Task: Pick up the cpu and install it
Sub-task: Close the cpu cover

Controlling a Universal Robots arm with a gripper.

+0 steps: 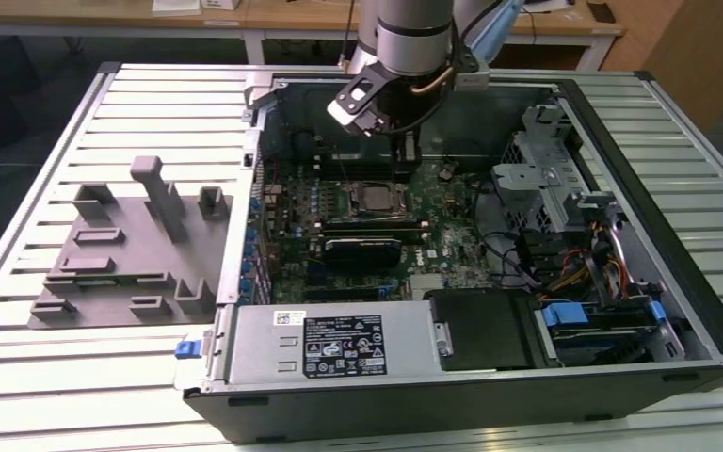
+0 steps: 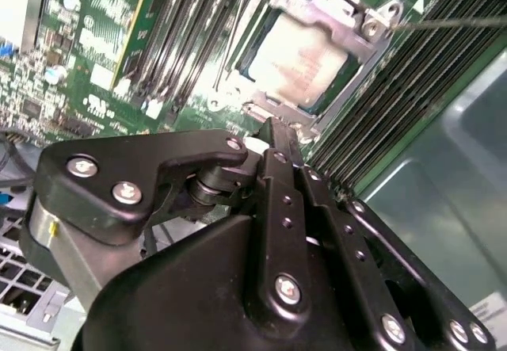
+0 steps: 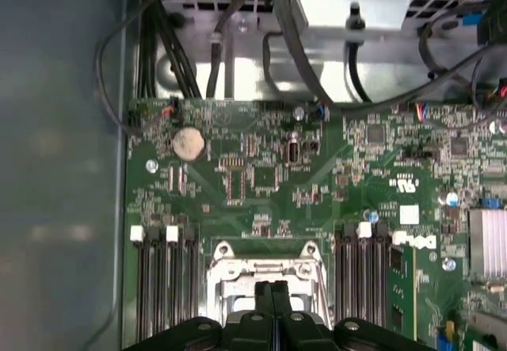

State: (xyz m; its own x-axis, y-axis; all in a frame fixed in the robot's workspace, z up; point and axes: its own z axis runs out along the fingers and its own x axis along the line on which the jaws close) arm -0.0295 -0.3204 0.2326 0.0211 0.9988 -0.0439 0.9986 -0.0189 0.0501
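The cpu [image 1: 371,196] lies flat in the socket on the green motherboard [image 1: 450,226] inside the open computer case, its silver top [image 2: 297,50] framed by the socket's metal bracket [image 3: 261,273]. My gripper [image 1: 402,141] hangs above the board, toward the case's far wall and short of the socket. Both wrist views show its black fingers [image 3: 272,291] pressed together with nothing between them, the tips [image 2: 269,129] hovering just beside the socket's edge.
Memory slots [image 3: 162,280] flank the socket on both sides. Cables and a drive cage [image 1: 550,179] crowd the exterior view's right of the case. A power supply [image 1: 336,344] fills the near side. A grey fixture plate [image 1: 123,254] lies on the slatted table [image 1: 35,377] at the left.
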